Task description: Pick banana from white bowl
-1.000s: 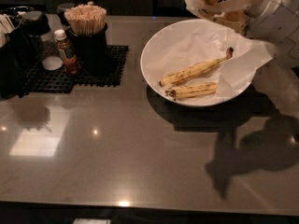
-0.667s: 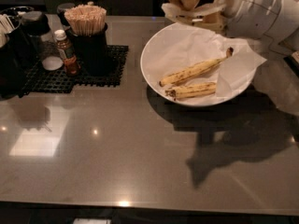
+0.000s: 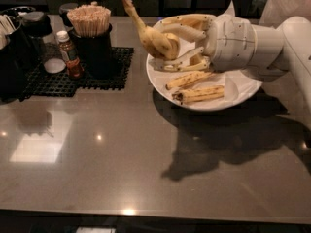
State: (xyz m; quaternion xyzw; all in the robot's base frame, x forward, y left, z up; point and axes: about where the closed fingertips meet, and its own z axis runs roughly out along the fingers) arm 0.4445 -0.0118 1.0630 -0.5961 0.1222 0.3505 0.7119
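Observation:
My gripper (image 3: 167,42) is shut on the banana (image 3: 154,37), a ripe yellow one with a long thin stem that points up and to the left. I hold it in the air above the far left rim of the white bowl (image 3: 160,84). The arm reaches in from the right and hides the back of the bowl. Two slimmer brown-speckled bananas (image 3: 197,87) lie in the bowl on the crinkled paper liner.
A black mat (image 3: 73,79) at the back left carries a black cup of wooden sticks (image 3: 90,38), a small sauce bottle (image 3: 69,53) and dark containers (image 3: 19,47). The grey table (image 3: 121,154) runs to its front edge near the bottom.
The arm has swung left across the back of the bowl, carrying the banana with it. The two bananas in the bowl have not moved.

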